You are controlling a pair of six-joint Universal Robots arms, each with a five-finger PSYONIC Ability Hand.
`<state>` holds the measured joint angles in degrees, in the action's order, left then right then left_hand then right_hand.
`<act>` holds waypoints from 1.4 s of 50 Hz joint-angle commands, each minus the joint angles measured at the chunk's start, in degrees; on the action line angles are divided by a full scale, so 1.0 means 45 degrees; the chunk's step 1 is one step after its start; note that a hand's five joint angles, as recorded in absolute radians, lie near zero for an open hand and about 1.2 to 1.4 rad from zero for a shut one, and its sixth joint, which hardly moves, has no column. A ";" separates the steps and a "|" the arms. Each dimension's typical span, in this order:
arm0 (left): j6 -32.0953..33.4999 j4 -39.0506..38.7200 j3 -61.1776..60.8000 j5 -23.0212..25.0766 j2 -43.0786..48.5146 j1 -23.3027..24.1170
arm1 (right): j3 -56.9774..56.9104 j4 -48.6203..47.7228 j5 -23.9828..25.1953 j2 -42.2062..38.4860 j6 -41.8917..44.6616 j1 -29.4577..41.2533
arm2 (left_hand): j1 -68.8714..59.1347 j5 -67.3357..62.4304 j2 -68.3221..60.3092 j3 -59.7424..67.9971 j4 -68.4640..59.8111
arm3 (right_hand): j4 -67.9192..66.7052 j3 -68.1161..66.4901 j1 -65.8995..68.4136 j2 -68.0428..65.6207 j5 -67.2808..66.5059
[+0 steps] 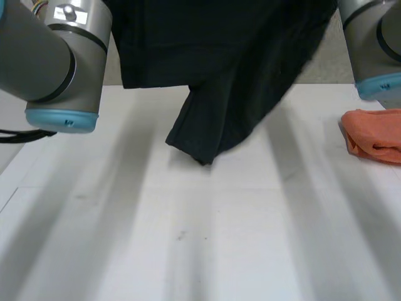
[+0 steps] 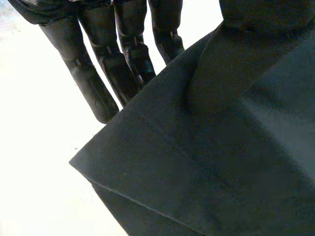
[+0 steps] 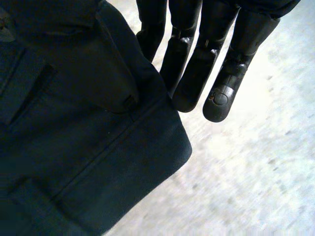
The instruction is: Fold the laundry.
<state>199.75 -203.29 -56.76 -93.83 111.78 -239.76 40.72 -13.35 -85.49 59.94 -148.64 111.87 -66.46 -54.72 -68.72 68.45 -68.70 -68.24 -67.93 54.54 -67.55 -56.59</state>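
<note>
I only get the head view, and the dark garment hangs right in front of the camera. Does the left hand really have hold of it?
Observer: Yes. The left wrist view shows the left hand pinching the dark garment close to a corner, thumb on the front, straight fingers behind.
Operator: And the other side?
Observer: The right hand pinches a stitched, hemmed corner the same way, thumb against straight fingers.

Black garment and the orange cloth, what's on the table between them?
Nothing; head view shows bare white table between black garment and orange cloth.
</note>
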 commanded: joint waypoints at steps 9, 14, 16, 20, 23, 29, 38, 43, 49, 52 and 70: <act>0.0043 0.1092 -0.7558 0.0128 -0.1715 0.0096 | 0.7919 0.6774 0.0190 0.2284 0.1389 -0.0095 | -0.3008 -0.3396 -0.2507 0.2566 -0.2510 | -0.2613 -0.2681 0.5657 -0.2767 -0.2981; 0.0063 0.1676 -0.9881 0.0148 -0.1949 0.0699 | 1.0850 0.7303 0.0073 0.2675 0.3245 -0.0095 | -0.3008 -0.3396 -0.2507 0.2566 -0.2510 | -0.2613 -0.2681 0.5657 -0.2767 -0.2981; -0.0053 0.2028 -1.0410 0.0148 -0.2007 0.1012 | 1.1591 0.7265 0.0131 0.2986 0.3442 -0.0114 | -0.3008 -0.3396 -0.2507 0.2566 -0.2510 | -0.2613 -0.2681 0.5657 -0.2767 -0.2981; -0.0093 0.2751 -1.0979 0.0109 -0.2339 0.1462 | 1.2375 0.6798 0.0228 0.3436 0.3131 -0.0114 | -0.0708 -0.1096 -0.0207 0.0266 -0.0210 | -0.2613 -0.2681 0.5657 -0.2767 -0.2981; -0.0113 0.3006 -1.1214 0.0089 -0.2767 0.1620 | 1.2727 0.5941 0.0637 0.3845 0.2528 -0.0153 | 0.2910 0.2522 0.3411 -0.3352 0.3407 | 0.3464 0.3396 -0.0420 0.3310 0.3096; -0.0113 0.3046 -1.1488 0.0089 -0.3375 0.1562 | 1.3002 0.4921 0.1750 0.4823 0.0847 -0.1284 | 0.8760 0.8372 0.9261 -0.9202 0.9258 | 1.1054 1.0985 -0.8010 1.0900 1.0686; -0.0113 0.3202 -1.1605 0.0031 -0.3532 0.1152 | 1.2768 0.5602 0.3509 0.5214 -0.1284 -0.2496 | 0.9697 0.9308 1.0197 -1.0138 1.0194 | 1.1242 1.1174 -0.8198 1.1088 1.0874; -0.0113 0.3222 -1.2092 0.0011 -0.3532 0.0665 | 1.2806 0.7028 0.3549 0.5137 -0.0349 -0.3101 | 0.9622 0.9234 1.0122 -1.0063 1.0119 | 1.1055 1.0987 -0.8011 1.0902 1.0687; -0.0113 0.3183 -1.2659 0.0108 -0.3512 0.0196 | 1.3724 0.7167 0.3549 0.5195 0.0708 -0.3356 | 0.9473 0.9084 0.9973 -0.9914 0.9970 | 1.0718 1.0650 -0.7675 1.0565 1.0351; -0.0113 0.3066 -1.2913 0.0167 -0.3473 -0.0058 | 1.3977 0.7030 0.3549 0.5156 0.0728 -0.3356 | 0.9361 0.8973 0.9861 -0.9802 0.9858 | 1.0681 1.0613 -0.7637 1.0527 1.0313; -0.0132 0.2773 -1.3344 0.0265 -0.2907 -0.0099 | 1.4291 0.4670 0.3452 0.3048 0.0767 -0.3259 | 0.8836 0.8448 0.9337 -0.9278 0.9334 | 0.5649 0.5581 -0.2606 0.5496 0.5282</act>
<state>199.18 -190.15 -116.86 -92.75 97.49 -240.26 104.53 14.08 -69.54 75.23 -145.24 97.25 -23.34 -12.05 -22.71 22.60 -22.14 -26.61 -26.42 22.90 -25.78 -15.79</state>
